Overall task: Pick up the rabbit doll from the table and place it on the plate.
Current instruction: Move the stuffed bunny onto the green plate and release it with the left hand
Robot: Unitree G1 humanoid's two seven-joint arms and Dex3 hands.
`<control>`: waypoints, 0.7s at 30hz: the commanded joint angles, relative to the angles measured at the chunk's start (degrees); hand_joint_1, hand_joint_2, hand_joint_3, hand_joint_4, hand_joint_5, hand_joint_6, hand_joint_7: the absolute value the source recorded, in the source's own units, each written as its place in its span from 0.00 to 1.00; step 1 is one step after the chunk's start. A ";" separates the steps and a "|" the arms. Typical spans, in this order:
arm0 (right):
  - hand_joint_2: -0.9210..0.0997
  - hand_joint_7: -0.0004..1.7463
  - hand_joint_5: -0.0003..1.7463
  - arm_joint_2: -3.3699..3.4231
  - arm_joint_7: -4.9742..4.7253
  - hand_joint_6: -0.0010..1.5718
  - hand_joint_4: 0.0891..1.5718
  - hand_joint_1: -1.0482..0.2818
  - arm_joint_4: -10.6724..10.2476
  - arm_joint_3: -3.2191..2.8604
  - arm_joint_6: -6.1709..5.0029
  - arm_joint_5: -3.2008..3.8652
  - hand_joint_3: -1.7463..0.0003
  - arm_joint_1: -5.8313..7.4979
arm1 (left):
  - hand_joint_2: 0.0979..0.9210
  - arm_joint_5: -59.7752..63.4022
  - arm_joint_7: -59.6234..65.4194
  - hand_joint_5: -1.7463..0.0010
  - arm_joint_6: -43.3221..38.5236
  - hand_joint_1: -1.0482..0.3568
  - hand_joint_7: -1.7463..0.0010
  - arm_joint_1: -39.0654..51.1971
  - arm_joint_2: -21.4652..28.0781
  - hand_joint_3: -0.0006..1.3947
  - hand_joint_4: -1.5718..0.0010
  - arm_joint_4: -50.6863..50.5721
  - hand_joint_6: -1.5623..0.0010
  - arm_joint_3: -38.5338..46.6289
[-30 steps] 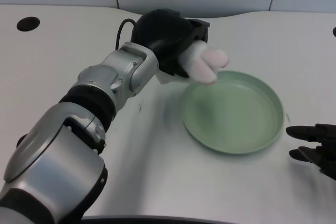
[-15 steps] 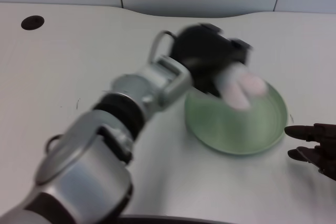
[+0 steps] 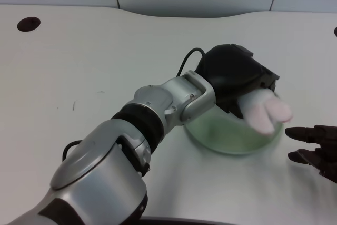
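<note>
My left hand (image 3: 235, 80) reaches across the table and hovers over the green plate (image 3: 221, 139), covering most of it. It grips the rabbit doll (image 3: 265, 111), a white plush whose pink-tinged ears stick out past the fingers toward the plate's right rim. The doll's body is hidden inside the hand. Only the near and left part of the plate shows under the forearm.
My right hand (image 3: 316, 147) rests at the right edge, just right of the plate. A dark round hole (image 3: 28, 23) sits in the table at the far left. A grey wall panel runs along the table's back edge.
The left hand has carried the rabbit doll rightward and nearer, from the plate's far left rim to above the plate's right side. The right hand has stayed put.
</note>
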 commanded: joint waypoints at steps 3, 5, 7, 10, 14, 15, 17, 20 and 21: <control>0.00 0.00 0.01 -0.49 -0.14 0.55 0.64 0.49 0.48 -0.14 -0.77 0.02 0.88 0.12 | 0.90 0.18 -0.75 0.27 0.37 0.57 0.71 -0.69 0.23 0.00 0.44 0.24 0.38 -0.14; 0.00 0.00 0.01 -0.35 0.04 0.55 0.64 0.49 0.36 -0.26 -0.80 0.40 0.88 0.29 | 0.90 0.07 -1.21 0.22 0.83 0.57 0.71 -0.76 0.23 0.00 0.45 0.29 0.38 -0.04; 0.00 0.00 0.01 -0.31 0.03 0.55 0.64 0.48 0.20 -0.30 -0.80 0.48 0.88 0.45 | 0.91 -0.04 -1.55 0.19 1.04 0.56 0.72 -0.79 0.26 0.00 0.46 0.28 0.38 0.07; 0.00 0.00 0.01 -0.27 0.35 0.55 0.65 0.48 0.01 -0.40 -0.67 0.93 0.88 0.67 | 0.92 0.09 -0.97 0.13 1.69 0.57 0.66 -0.56 0.37 0.00 0.49 0.33 0.40 0.03; 0.00 0.00 0.01 -0.19 0.27 0.55 0.65 0.49 -0.71 -0.46 -0.43 1.00 0.87 1.20 | 0.92 0.00 -1.25 0.29 2.88 0.57 0.67 -0.45 0.54 0.00 0.48 0.43 0.43 0.17; 0.00 0.00 0.01 -0.15 0.25 0.56 0.64 0.49 -0.83 -0.48 -0.46 1.03 0.87 1.29 | 0.91 0.11 -1.19 0.33 3.32 0.58 0.68 -0.48 0.58 0.00 0.47 0.45 0.43 0.09; 0.00 0.00 0.01 -0.24 0.12 0.56 0.64 0.49 -0.18 -0.45 -1.40 0.69 0.87 1.14 | 0.90 0.54 -0.04 0.21 4.87 0.58 0.65 -0.36 0.46 0.00 0.48 0.50 0.43 -0.21; 0.00 0.01 0.01 -0.27 0.40 0.56 0.65 0.49 -0.17 -0.49 -1.26 0.94 0.87 1.11 | 0.92 0.38 -0.62 0.10 7.32 0.53 0.51 -0.24 0.14 0.00 0.57 0.67 0.54 -0.08; 0.00 0.01 0.01 -0.20 0.64 0.56 0.65 0.49 -0.33 -0.55 -0.99 1.28 0.87 1.15 | 0.92 0.11 -1.18 0.25 7.87 0.52 0.54 -0.20 0.05 0.00 0.61 0.71 0.59 0.12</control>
